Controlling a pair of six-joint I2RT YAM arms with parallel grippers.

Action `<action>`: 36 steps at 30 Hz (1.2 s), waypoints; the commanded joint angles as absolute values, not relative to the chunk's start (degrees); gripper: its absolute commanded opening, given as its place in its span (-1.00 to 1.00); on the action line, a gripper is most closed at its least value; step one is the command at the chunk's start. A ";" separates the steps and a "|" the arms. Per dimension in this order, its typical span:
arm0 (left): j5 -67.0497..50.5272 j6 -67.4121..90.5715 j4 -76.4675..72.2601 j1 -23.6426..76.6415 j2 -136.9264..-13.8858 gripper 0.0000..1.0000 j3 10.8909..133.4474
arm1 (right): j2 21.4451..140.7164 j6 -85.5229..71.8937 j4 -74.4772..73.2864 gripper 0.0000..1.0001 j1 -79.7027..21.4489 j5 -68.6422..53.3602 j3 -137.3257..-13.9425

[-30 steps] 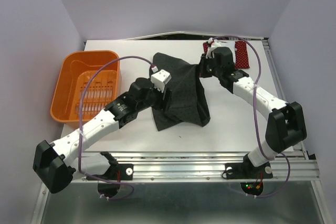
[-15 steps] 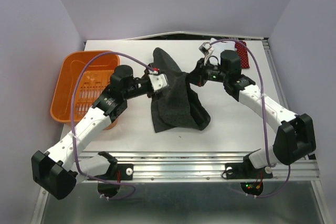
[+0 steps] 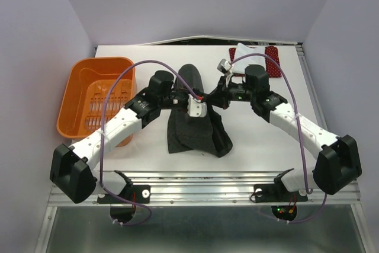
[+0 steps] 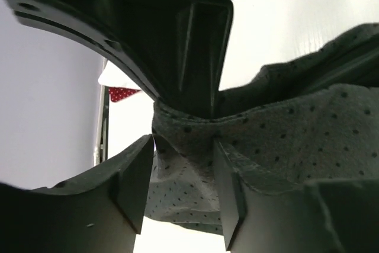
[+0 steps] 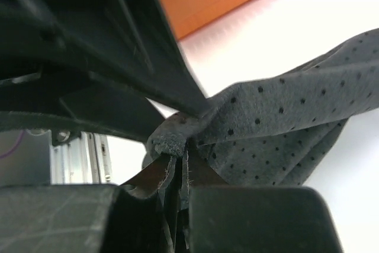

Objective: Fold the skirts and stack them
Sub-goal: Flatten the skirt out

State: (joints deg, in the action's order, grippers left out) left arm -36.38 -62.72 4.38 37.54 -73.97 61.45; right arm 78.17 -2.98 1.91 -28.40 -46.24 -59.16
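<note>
In the middle of the tabletop (image 3: 249, 146) we see the dark grey skirt (image 3: 192, 131), finely dotted and gathered into a narrow, rumpled shape. It runs from a point toward the far side down to a wider end that lies nearer the arm bases. Both arms reach in and meet over its middle, the left arm (image 3: 118, 128) from the basket side and the right arm (image 3: 290, 119) from the other.

From the right wrist we see the right jaws pressed together on a thick folded edge of the dark grey skirt (image 5: 278, 117). The rest of the cloth trails away from them above the white surface. From the left wrist we see the left jaws standing apart, with a fold of the same skirt (image 4: 296, 140) lying in the gap between them. A sliver of light shows beside one finger (image 4: 133, 188), so they are not clamped on the cloth. Just beyond that fold, the dark tip of the other arm pinches the fabric.

At the far right corner of the tabletop the red skirt (image 3: 273, 63) with tiny white dots lies flat, and the white skirt (image 3: 247, 51) rests on top of it. Both are well apart from the grey one. The orange basket (image 3: 98, 61) stands at the left edge, and the left arm crosses over its near right corner.
</note>
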 commanded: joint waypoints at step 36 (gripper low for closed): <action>-39.55 -37.09 -4.13 23.64 -73.13 -1.00 68.38 | 73.04 -32.07 5.33 0.64 -10.37 -48.96 -38.34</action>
State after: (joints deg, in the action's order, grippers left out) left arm -38.94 -39.31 2.13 23.64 -76.07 68.36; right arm 75.53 -25.71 -3.27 -8.45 -48.45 -41.04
